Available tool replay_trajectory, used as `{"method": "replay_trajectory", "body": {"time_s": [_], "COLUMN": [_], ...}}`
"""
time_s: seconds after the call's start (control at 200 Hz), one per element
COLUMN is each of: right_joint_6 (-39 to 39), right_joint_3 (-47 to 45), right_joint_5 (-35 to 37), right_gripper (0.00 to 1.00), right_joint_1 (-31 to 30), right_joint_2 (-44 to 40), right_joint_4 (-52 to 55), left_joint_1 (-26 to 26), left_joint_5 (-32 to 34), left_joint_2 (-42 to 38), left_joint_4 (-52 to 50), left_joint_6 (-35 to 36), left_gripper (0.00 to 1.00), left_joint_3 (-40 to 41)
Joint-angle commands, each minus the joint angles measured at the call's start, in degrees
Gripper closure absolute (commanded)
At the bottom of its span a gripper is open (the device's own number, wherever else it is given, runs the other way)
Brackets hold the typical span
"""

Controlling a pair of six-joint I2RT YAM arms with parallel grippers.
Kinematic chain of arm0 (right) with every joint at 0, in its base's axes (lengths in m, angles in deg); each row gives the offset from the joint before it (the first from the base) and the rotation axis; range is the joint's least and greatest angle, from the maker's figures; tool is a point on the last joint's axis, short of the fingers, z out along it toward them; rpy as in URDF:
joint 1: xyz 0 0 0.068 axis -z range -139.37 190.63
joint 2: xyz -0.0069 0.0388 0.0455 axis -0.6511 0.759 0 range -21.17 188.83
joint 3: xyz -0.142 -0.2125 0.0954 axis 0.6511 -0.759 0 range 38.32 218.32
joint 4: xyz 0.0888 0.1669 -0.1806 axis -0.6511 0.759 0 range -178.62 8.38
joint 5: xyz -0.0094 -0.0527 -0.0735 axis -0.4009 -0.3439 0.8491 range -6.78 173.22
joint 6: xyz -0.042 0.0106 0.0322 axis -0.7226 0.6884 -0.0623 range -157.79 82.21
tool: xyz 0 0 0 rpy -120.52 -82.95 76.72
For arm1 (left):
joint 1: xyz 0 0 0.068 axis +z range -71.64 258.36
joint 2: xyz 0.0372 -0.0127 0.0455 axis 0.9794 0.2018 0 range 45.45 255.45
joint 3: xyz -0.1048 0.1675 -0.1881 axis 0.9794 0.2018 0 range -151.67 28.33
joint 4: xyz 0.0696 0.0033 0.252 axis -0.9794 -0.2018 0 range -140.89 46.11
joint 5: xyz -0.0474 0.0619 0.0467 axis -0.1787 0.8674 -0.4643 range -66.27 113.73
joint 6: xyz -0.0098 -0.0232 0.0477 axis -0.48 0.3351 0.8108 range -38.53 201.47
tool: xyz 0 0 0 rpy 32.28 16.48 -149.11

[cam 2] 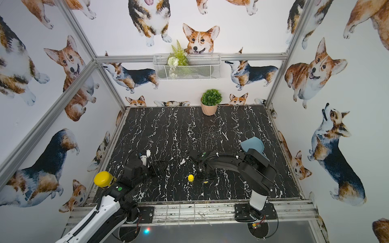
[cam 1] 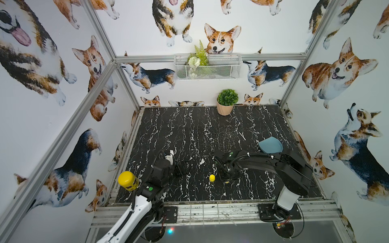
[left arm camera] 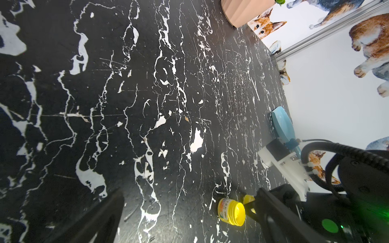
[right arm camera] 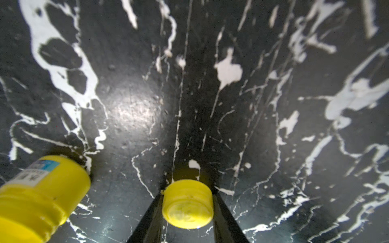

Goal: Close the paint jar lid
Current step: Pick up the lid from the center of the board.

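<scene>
My left tool (cam 1: 182,167) hangs wide open and empty above the black marble bench (cam 1: 189,130), left of the work. The small yellow paint jar (cam 1: 212,178) stands upright and uncapped near the bench's front middle. Just right of it, my right tool (right arm camera: 187,190) pinches the little yellow lid (right arm camera: 187,208) on both sides. I'd lift the lid level, centre it over the jar's mouth, then lower gently before twisting.

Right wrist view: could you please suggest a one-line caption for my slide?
Right pincer grips the small yellow lid on the black marbled tabletop, the open paint jar beside it.
</scene>
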Motion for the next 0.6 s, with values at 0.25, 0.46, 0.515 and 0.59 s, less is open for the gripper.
{"method": "replay_trajectory", "body": {"time_s": [0.25, 0.46, 0.515, 0.59], "right_joint_6": [0.85, 0.02, -0.28, -1.40], "right_joint_3": [1.61, 4.61, 6.14, 8.68], "right_joint_5": [1.87, 3.27, 3.92, 4.50], "right_gripper": [0.67, 0.67, 0.67, 0.67], "right_joint_1": [-1.12, -1.28, -1.43, -1.94], "right_joint_2": [-1.55, -3.98, -4.51, -4.71], "right_joint_4": [2.31, 6.26, 8.04, 10.28], "left_joint_1": [-0.11, -0.08, -0.05, -0.05], "left_joint_5": [0.70, 0.69, 0.62, 0.69], "left_joint_2": [0.03, 0.03, -0.10, -0.23], "left_joint_4": [-0.76, -0.85, -0.85, -0.38], "left_joint_6": [0.35, 0.39, 0.31, -0.23], "left_gripper": [0.00, 0.00, 0.00, 0.00], "left_joint_3": [-0.62, -0.57, -0.61, -0.41]}}
